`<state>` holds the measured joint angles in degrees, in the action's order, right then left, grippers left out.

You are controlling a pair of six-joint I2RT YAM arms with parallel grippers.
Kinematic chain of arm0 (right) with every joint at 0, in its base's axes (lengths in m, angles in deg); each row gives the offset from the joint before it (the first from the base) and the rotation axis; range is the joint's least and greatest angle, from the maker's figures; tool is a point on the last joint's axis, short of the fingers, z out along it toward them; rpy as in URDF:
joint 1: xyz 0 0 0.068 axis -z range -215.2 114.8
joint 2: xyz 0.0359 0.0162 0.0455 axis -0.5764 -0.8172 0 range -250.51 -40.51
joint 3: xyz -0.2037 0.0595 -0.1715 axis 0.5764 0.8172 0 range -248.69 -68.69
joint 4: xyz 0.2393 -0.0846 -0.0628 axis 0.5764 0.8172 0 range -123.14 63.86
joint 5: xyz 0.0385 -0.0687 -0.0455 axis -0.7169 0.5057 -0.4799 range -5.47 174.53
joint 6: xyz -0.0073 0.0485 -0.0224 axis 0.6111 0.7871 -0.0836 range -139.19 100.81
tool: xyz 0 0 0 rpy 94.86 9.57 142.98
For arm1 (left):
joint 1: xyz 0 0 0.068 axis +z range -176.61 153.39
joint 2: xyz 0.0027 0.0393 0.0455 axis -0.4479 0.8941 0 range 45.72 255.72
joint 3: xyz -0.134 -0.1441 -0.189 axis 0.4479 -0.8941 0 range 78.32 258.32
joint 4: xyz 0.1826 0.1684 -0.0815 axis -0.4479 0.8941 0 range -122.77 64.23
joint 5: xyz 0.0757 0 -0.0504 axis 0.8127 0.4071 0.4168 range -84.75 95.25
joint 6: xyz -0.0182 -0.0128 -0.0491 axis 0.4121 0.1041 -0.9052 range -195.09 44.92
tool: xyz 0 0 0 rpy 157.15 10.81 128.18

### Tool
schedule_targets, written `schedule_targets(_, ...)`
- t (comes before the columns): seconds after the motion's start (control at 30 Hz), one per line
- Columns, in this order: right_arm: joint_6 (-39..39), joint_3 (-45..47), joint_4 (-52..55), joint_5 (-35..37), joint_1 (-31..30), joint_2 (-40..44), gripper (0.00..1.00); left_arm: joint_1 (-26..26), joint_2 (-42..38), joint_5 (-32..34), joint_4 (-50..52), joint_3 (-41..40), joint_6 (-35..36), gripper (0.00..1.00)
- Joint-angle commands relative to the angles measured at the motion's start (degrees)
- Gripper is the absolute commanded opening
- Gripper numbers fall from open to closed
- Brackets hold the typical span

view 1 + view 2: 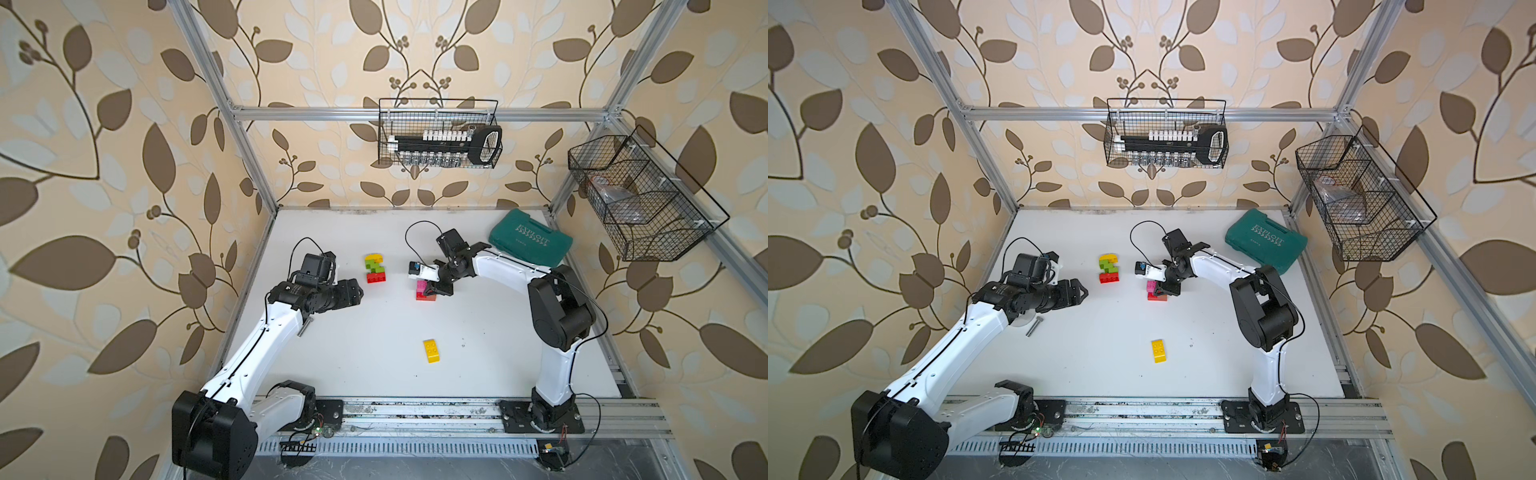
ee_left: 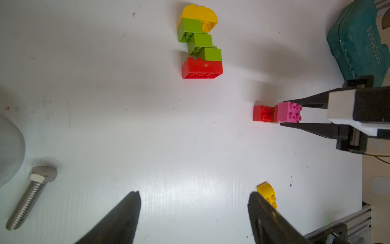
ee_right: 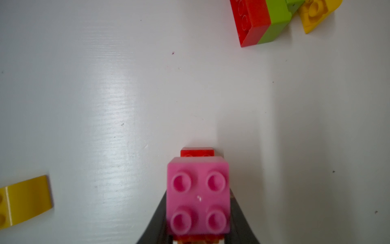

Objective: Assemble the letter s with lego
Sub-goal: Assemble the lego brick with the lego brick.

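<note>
A lego stack [image 1: 375, 268] [image 1: 1108, 269] lies flat at the table's middle back: a yellow curved brick, lime green bricks in steps, then a red oblong brick [image 2: 202, 68]. To its right my right gripper [image 1: 432, 289] [image 3: 198, 196] is shut on a pink square brick [image 3: 198, 211] [image 2: 289, 112]. That brick sits on a red brick [image 2: 262, 113] [image 3: 197, 152] on the table. A loose yellow brick [image 1: 432, 351] [image 1: 1158, 351] lies nearer the front. My left gripper [image 1: 360, 293] [image 2: 194, 193] hovers open left of the stack, with nothing between its fingers.
A steel bolt [image 1: 1034, 326] [image 2: 29, 196] lies beside the left arm. A teal plastic case [image 1: 530, 243] [image 2: 358, 42] sits at the back right corner. Wire baskets hang on the back wall [image 1: 440, 133] and the right wall [image 1: 644, 199].
</note>
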<state>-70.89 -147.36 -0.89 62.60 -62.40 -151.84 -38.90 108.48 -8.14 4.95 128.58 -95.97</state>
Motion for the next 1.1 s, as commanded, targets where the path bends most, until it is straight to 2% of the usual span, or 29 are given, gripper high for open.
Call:
schedule_targets(0.0,0.81,2.48,1.01,-0.43,0.48,0.72,0.02,0.52,-0.54,0.55,-0.01,0.1,1.53,0.83)
schedule_targets(0.27,1.59,3.04,0.0,-0.74,0.66,2.09,0.07,0.55,-0.56,0.82,0.07,0.1,1.46,0.85)
schedule_targets(0.4,2.38,1.45,0.38,-1.23,0.23,3.19,0.17,0.58,-0.71,1.17,-0.01,0.1,1.32,0.86)
schedule_targets(0.57,3.79,1.43,-0.81,-1.88,-0.05,4.25,0.35,0.61,-1.02,1.59,-0.01,-0.07,1.19,0.88)
schedule_targets(0.73,4.42,1.56,-1.36,-2.1,-0.02,4.89,0.45,0.61,-1.15,2.01,0.08,-0.07,1.13,0.89)
schedule_targets(0.9,5.2,1.15,-1.07,-1.36,0.04,6.33,0.49,0.69,-1.41,2.32,0.21,-0.07,1.09,0.9)
schedule_targets(1.07,10.5,5.01,-1.58,1.97,0.41,15.86,0.51,0.78,-2.0,2.48,0.06,-0.24,0.88,0.9)
